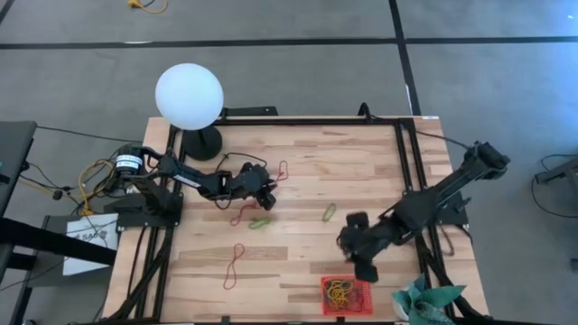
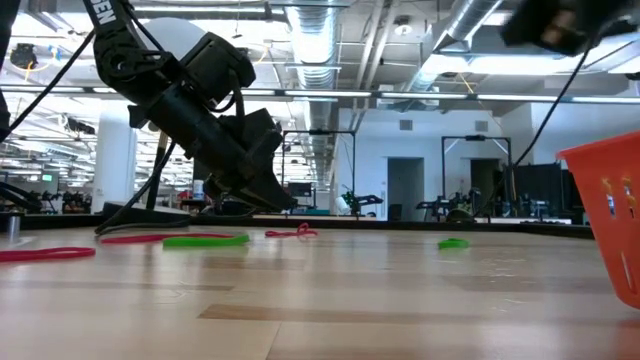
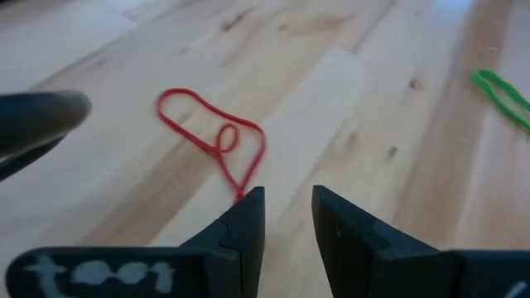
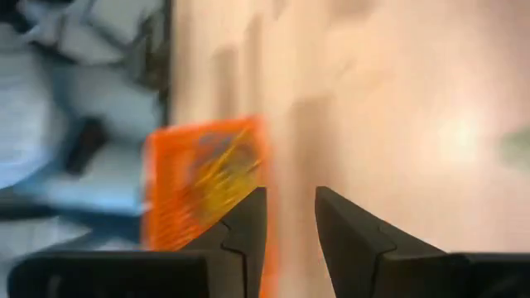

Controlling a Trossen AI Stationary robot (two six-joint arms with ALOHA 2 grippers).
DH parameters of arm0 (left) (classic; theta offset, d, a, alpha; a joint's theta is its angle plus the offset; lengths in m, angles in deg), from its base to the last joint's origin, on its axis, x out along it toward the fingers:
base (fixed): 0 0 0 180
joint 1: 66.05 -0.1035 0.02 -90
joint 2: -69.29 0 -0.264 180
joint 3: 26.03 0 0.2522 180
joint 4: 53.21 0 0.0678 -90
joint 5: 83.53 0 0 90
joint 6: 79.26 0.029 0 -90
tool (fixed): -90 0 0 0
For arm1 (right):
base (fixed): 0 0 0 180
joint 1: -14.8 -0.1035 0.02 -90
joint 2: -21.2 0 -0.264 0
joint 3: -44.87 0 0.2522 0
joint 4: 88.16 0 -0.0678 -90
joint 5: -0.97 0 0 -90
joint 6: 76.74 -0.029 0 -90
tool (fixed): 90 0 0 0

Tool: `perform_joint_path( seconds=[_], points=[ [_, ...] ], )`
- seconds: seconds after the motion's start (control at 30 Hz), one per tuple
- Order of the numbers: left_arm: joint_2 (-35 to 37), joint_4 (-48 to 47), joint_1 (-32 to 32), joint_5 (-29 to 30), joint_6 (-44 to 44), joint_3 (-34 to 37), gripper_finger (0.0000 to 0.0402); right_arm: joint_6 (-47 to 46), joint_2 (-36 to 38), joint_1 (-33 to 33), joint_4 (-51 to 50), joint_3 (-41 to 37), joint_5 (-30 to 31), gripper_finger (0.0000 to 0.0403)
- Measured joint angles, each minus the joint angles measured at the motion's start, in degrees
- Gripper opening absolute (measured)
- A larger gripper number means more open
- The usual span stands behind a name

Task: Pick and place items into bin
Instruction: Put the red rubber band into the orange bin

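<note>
- A white globe lamp [image 1: 189,94] on a dark base stands at the far left part of the wooden desk [image 1: 307,158].
- A red rubber-band loop [image 1: 235,264] lies alone on the desk, towards the near left.
- The left gripper [image 1: 267,200] hangs low over the desk's left half; its fingers [image 3: 248,219] stand a narrow gap apart with nothing between them, their tips just at the end of a twisted red loop [image 3: 217,141] lying flat on the wood.
- Just beside that gripper lies a green loop [image 1: 259,222]; another red loop [image 1: 282,170] lies a little farther back.
- Near the middle lies a further green loop [image 1: 330,212], well apart from both arms.
- The right gripper [image 1: 365,268] hovers just beside the red-orange bin [image 1: 348,295], on its far side; its fingers [image 4: 248,217] are parted a little and hold nothing.
- The bin sits at the near edge, right of centre, with yellow and orange loops [image 1: 341,291] piled inside.
- A teal-green plant stands at the near right corner, beside the bin.
</note>
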Motion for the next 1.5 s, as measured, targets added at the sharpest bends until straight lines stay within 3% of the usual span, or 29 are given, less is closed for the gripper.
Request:
perform_joint_path(
  seconds=[0.2,0.3,0.43,0.57,0.73,0.8,0.93,1.13,1.27,1.5],
  points=[
    [0.0,-0.2,-1.4,1.5,-2.0,0.0,0.0091,12.0,4.8,2.9,-1.2,0.0,19.6,0.0098],
    [0.0,-0.2,-1.5,1.5,-3.3,0.0,0.0091,12.9,4.2,5.2,-1.3,0.0,29.9,0.0098],
    [0.0,-0.2,-1.5,1.6,-2.5,0.0,0.0091,13.1,0.3,10.5,-2.6,0.0,35.8,0.0098],
    [0.0,-0.4,-1.5,-0.6,-2.3,0.0,0.0091,13.3,-5.5,17.9,-2.3,-0.1,34.7,0.0098],
    [1.1,-2.9,-1.5,-9.9,0.0,0.0,0.0091,20.7,-13.3,26.5,7.3,-0.1,24.3,0.0098],
    [2.7,-7.9,-1.4,-10.9,1.5,0.0,0.0091,25.5,-15.9,28.7,13.5,-0.1,20.9,0.0098],
    [7.9,-23.3,-0.8,-9.9,2.3,0.0,0.0091,33.3,-20.0,32.0,22.9,-0.1,18.5,0.0098],
    [17.7,-41.2,3.6,-8.5,-2.4,0.0,0.0091,33.9,-23.4,36.8,29.0,0.1,11.8,0.0098],
    [21.4,-44.5,6.8,-4.9,-5.5,0.0,0.0091,33.9,-25.7,39.5,35.4,0.1,11.3,0.0098],
    [21.6,-43.9,10.7,0.1,-8.1,0.3,0.0091,33.9,-31.8,41.4,46.7,0.0,9.9,0.0098]
  ],
)
